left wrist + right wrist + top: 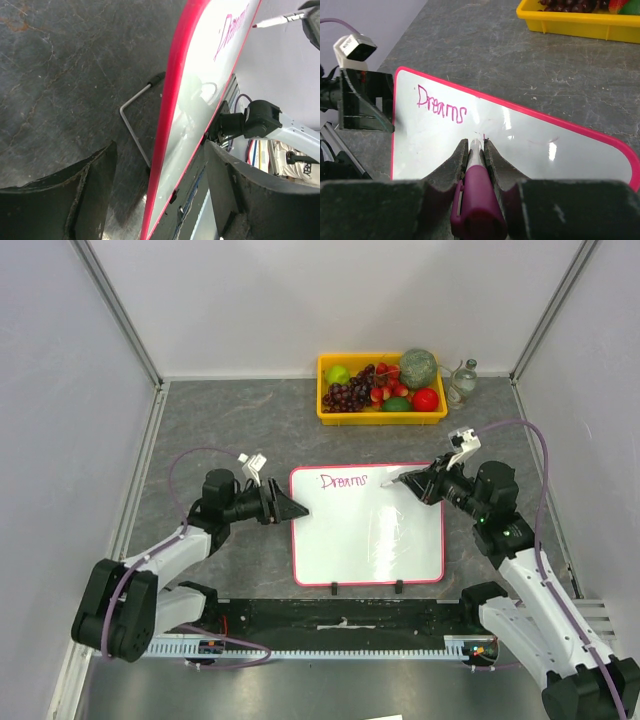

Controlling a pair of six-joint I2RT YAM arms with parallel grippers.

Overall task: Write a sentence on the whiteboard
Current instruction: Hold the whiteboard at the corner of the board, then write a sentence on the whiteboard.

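Gripping one marker (477, 200) | right tool (476, 146) | one whiteboard (366, 540) | sentence (343, 480) (one word)

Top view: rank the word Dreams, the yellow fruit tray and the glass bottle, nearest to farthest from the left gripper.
From the left gripper, at the left edge of the whiteboard:
1. word Dreams: just to its right, at the board's far-left corner.
2. yellow fruit tray: farther back, by the far wall.
3. glass bottle: past the tray's right end, farthest right.
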